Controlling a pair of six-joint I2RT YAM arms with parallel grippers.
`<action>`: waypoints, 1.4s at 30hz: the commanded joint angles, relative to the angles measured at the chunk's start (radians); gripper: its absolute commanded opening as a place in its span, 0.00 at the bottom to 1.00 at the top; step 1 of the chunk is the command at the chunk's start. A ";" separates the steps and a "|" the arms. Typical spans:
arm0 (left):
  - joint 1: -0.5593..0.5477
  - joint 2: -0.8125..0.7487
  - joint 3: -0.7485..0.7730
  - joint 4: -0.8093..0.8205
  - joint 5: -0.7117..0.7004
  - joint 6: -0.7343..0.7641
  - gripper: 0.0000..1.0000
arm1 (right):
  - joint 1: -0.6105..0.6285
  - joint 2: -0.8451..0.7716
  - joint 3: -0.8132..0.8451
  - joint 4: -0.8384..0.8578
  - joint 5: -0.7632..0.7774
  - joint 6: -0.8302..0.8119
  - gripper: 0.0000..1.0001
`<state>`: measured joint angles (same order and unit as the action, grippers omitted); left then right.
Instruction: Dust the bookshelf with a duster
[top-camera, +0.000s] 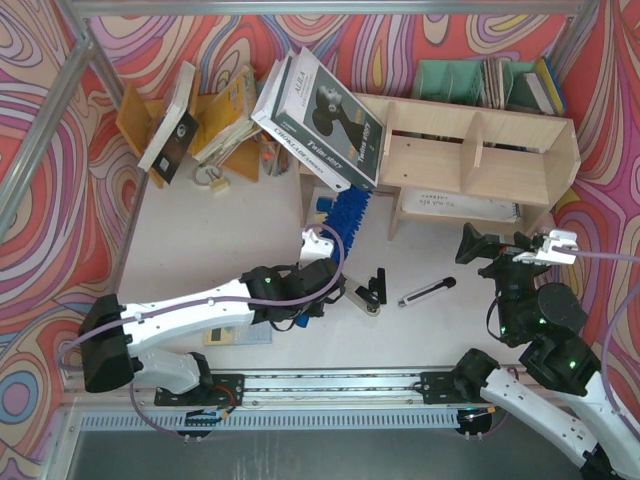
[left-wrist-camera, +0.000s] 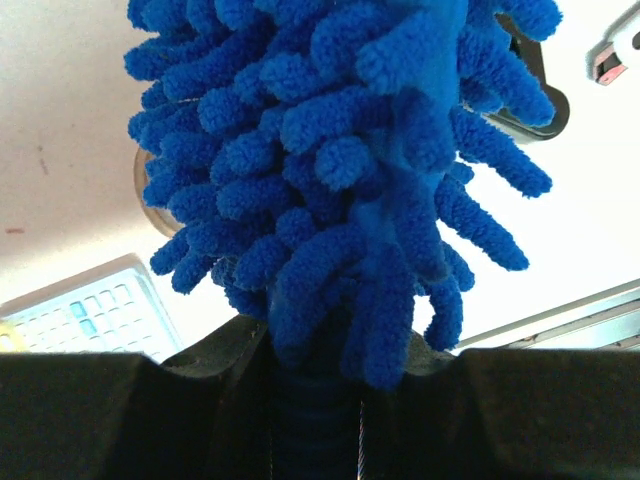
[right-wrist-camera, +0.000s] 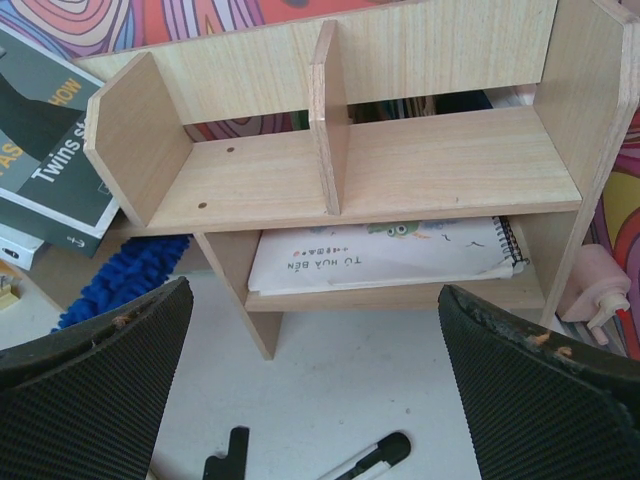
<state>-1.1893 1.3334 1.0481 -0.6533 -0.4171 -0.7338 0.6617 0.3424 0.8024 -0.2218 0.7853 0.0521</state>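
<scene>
The pale plywood bookshelf (top-camera: 470, 160) stands at the back right and fills the right wrist view (right-wrist-camera: 400, 170), with a spiral notebook (right-wrist-camera: 380, 255) lying on its lower tier. The bright-blue fluffy duster (top-camera: 345, 210) points at the shelf's left end, its head below the leaning books. My left gripper (top-camera: 322, 258) is shut on the duster's handle. In the left wrist view the duster head (left-wrist-camera: 340, 150) fills the frame and its handle sits between the gripper's (left-wrist-camera: 315, 420) jaws. My right gripper (top-camera: 500, 243) is open and empty in front of the shelf, jaws wide apart (right-wrist-camera: 315, 300). The duster's tip shows at the left (right-wrist-camera: 130, 280).
Large books (top-camera: 320, 120) lean on the shelf's left end. An orange-brown book rack (top-camera: 200, 120) stands at the back left and a green file holder (top-camera: 480, 85) behind the shelf. A utility knife (top-camera: 428, 292), a black object (top-camera: 372, 292) and a calculator (top-camera: 240, 335) lie on the table.
</scene>
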 joint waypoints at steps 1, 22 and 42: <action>0.002 0.022 0.043 0.080 0.009 0.025 0.00 | 0.004 -0.007 -0.005 0.005 0.004 0.002 0.99; 0.004 -0.264 -0.101 -0.063 -0.172 -0.046 0.00 | 0.004 0.023 0.002 0.011 -0.004 0.006 0.99; -0.012 0.097 0.089 0.166 0.023 0.034 0.00 | 0.004 -0.003 -0.010 0.018 -0.005 0.001 0.99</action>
<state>-1.1904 1.4147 1.0920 -0.5652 -0.4084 -0.7254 0.6617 0.3592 0.8013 -0.2218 0.7807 0.0528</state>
